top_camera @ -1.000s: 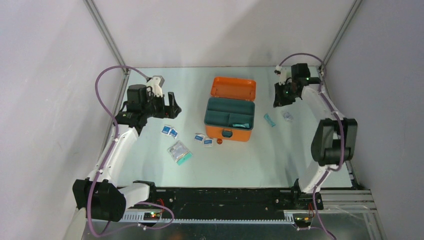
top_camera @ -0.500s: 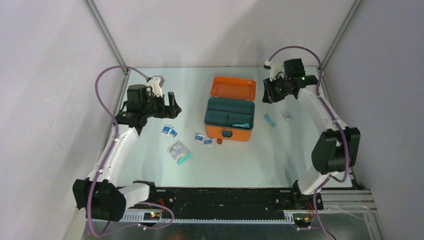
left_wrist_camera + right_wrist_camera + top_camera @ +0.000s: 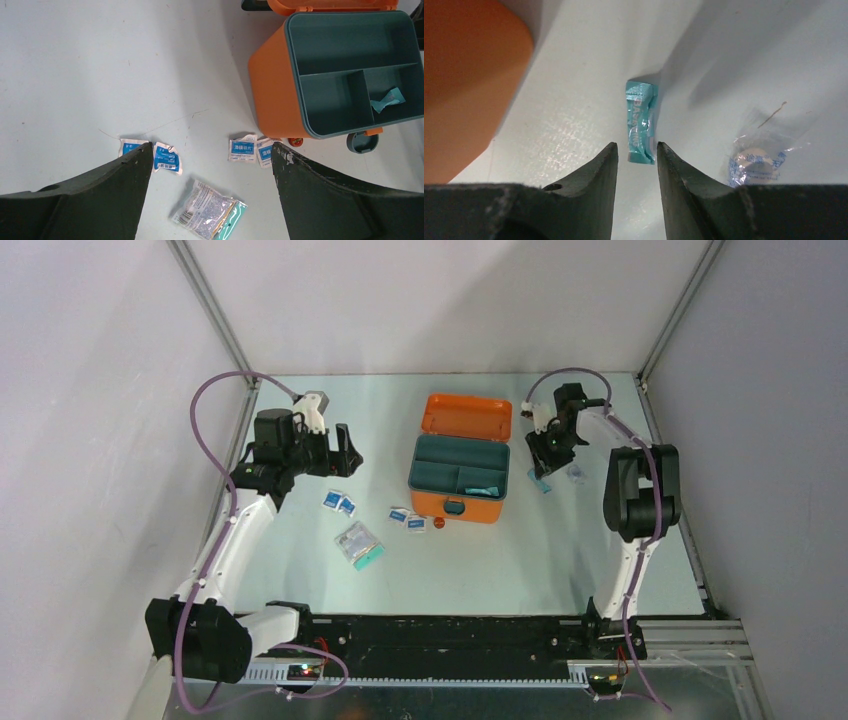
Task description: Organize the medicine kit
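Top view: the medicine kit (image 3: pixel 459 478) sits lid open between the arms, long axis left-right, latch facing the bases. Left gripper (image 3: pixel 340 452) is wide open, holding nothing; right gripper (image 3: pixel 543 466) hangs beside the kit.

Left wrist: kit beyond the right finger (image 3: pixel 320 195), packets (image 3: pixel 243 149) between the fingers.

Right wrist: fingers (image 3: pixel 594 170) narrowly parted and empty, teal sachet (image 3: pixel 640 122) lengthwise just ahead of the gap

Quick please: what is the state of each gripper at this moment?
Left gripper: open wide, holding nothing.
Right gripper: open a little, empty, fingers above the teal sachet.
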Available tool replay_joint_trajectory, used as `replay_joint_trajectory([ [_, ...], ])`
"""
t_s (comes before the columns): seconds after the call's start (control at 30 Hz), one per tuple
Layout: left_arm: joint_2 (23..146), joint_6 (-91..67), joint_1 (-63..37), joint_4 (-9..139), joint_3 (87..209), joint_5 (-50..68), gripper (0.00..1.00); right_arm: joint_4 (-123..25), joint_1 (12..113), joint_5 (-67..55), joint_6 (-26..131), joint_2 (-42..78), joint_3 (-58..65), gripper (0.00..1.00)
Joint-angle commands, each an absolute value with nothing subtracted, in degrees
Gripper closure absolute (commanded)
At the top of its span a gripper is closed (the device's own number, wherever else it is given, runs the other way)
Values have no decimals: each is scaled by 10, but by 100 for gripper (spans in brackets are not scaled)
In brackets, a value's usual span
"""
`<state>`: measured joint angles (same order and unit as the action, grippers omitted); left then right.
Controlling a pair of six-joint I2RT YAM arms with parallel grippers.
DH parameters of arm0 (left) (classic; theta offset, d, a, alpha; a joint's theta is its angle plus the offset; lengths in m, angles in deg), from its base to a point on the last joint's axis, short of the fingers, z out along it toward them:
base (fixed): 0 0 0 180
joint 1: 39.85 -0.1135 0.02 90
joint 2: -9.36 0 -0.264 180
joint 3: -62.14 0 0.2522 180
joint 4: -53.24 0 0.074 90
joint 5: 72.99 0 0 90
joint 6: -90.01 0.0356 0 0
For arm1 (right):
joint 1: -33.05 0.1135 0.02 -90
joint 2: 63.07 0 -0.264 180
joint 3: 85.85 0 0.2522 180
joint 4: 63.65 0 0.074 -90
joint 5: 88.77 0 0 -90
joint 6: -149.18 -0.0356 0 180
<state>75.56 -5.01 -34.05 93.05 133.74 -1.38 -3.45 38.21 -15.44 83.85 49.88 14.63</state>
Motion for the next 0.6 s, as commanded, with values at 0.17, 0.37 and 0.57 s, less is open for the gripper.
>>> replay_joint_trajectory([
  [0.17, 746, -52, -345, 916, 1339, -20, 8, -46, 392, -109, 869, 545, 167, 63],
  [0.37, 745, -53, -346, 916, 1339, -24, 8, -42, 396, -98, 874, 558, 163, 69],
  [0.57, 744, -54, -345, 916, 1338, -26, 8, -29, 395, -99, 869, 559, 167, 88],
])
